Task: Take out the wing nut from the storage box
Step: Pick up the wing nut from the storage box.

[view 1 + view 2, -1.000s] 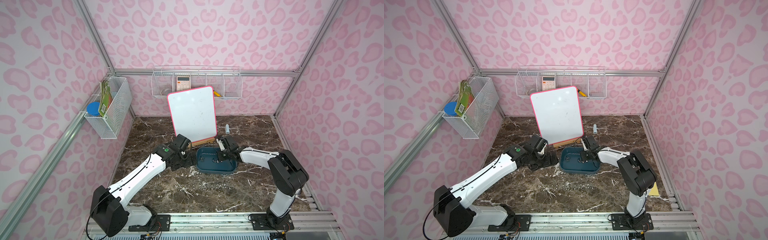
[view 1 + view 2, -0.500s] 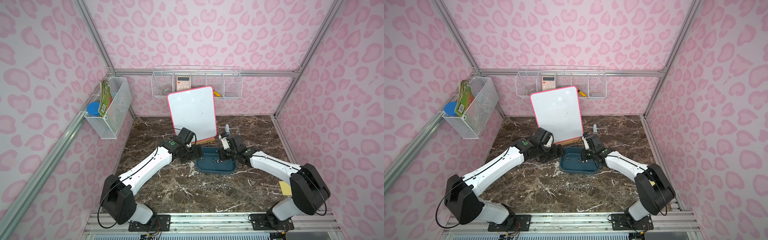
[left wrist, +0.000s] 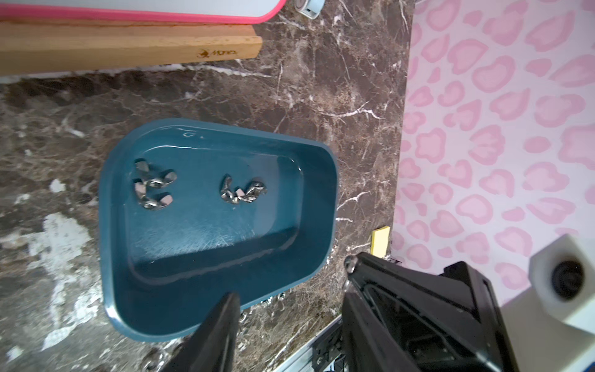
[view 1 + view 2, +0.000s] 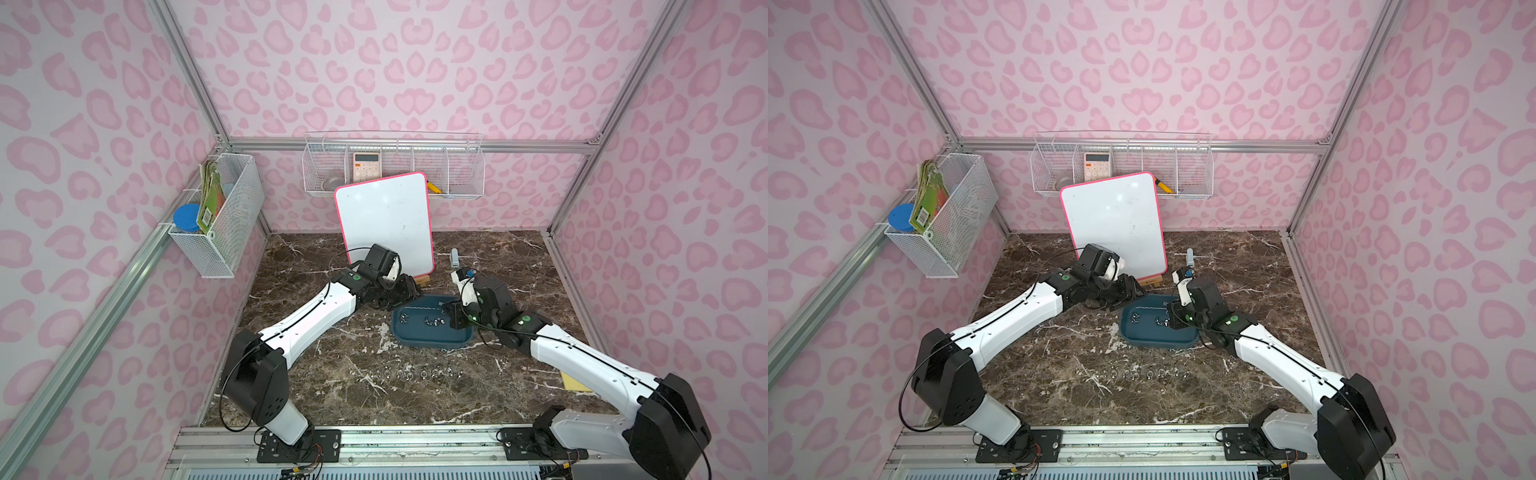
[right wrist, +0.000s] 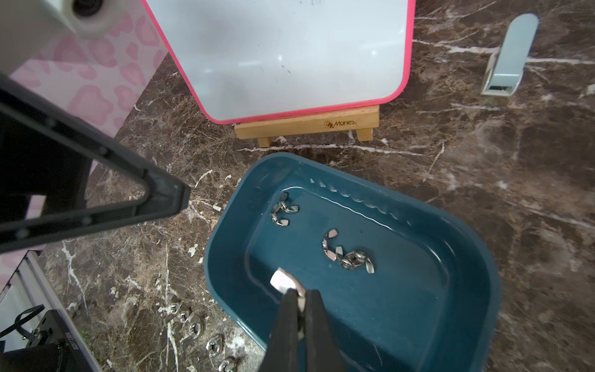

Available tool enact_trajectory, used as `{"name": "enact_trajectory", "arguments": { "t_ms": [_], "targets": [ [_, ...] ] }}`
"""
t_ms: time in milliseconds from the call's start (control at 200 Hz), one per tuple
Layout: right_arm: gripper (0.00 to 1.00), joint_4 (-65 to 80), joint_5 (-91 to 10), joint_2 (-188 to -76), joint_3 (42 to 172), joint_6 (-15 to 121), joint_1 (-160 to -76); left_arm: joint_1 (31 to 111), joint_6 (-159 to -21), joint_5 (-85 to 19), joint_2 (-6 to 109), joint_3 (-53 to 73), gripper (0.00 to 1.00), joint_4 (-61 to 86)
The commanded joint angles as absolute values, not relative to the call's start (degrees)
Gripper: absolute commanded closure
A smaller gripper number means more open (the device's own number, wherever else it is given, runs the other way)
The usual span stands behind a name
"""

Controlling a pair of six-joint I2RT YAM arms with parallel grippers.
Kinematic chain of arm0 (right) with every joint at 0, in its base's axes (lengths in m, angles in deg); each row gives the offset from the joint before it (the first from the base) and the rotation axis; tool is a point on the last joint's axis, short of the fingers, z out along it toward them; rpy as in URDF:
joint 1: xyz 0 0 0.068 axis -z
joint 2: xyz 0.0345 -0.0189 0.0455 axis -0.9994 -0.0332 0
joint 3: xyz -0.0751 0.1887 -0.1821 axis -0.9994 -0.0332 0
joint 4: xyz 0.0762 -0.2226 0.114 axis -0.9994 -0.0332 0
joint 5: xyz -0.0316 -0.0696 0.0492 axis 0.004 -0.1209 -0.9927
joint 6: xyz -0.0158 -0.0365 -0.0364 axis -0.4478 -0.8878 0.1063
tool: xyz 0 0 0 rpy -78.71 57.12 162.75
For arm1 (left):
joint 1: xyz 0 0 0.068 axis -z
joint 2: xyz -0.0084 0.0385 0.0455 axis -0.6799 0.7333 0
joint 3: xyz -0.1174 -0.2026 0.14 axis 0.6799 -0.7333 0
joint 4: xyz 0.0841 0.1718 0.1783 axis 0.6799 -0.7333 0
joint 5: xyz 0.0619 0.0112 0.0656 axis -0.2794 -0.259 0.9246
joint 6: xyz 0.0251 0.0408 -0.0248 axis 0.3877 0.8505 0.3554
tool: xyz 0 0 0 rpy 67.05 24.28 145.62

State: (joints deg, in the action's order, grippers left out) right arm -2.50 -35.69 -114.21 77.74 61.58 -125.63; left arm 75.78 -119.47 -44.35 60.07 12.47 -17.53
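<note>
The dark teal storage box (image 4: 432,341) lies on the marble table in both top views. Two small heaps of silver wing nuts (image 3: 153,190) (image 5: 347,257) rest on its floor. My right gripper (image 5: 299,298) hangs over the box's right part, shut on one wing nut (image 5: 283,280) whose pale wing sticks out past the fingertips. My left gripper (image 3: 291,298) hovers at the box's left end, open, with only table between its fingers; one finger (image 3: 222,325) overlaps the box's rim (image 3: 106,199) in the left wrist view.
A row of several wing nuts (image 4: 419,374) lies on the table in front of the box. Behind it stands a pink-framed whiteboard (image 4: 384,224) on a wooden easel (image 5: 306,124). A small pale blue object (image 4: 455,257) lies behind, a yellow pad (image 4: 573,382) at right.
My left arm has swung right, up to the box's left end, and its jaws have narrowed. My right gripper stayed shut and shifted over the box's right part.
</note>
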Motion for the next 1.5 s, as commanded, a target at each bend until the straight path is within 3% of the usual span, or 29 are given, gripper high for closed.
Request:
{"name": "enact_trajectory", "arguments": {
  "t_ms": [0, 940, 1190, 1255, 1360, 1445, 1495],
  "targets": [
    [0.97, -0.6, -36.9, -113.4, 77.4, 63.0, -125.6, 76.0, -120.4, -48.6, 60.4, 12.5, 0.47, -12.9],
    [0.97, 3.8, -43.1, -114.9, 78.6, 65.0, -125.9, 78.3, -121.9, -53.4, 63.5, 12.4, 0.77, -9.9],
    [0.97, 4.3, -43.0, -115.2, 78.8, 65.2, -125.9, 78.5, -122.0, -54.6, 63.9, 12.5, 0.90, -8.8],
    [0.96, 4.4, -42.9, -115.2, 78.8, 65.3, -126.0, 78.5, -121.9, -54.6, 63.8, 12.5, 1.00, -8.8],
    [0.96, 4.8, -42.9, -115.3, 78.8, 65.3, -125.9, 78.6, -121.9, -54.4, 63.7, 12.3, 1.00, -8.9],
    [0.92, 4.8, -42.8, -115.4, 78.8, 65.4, -125.9, 78.5, -121.8, -54.0, 63.5, 12.3, 1.00, -9.2],
    [0.80, 4.7, -42.5, -115.4, 78.6, 65.4, -125.9, 78.5, -121.7, -53.7, 63.3, 12.3, 1.00, -9.5]
  ]
}}
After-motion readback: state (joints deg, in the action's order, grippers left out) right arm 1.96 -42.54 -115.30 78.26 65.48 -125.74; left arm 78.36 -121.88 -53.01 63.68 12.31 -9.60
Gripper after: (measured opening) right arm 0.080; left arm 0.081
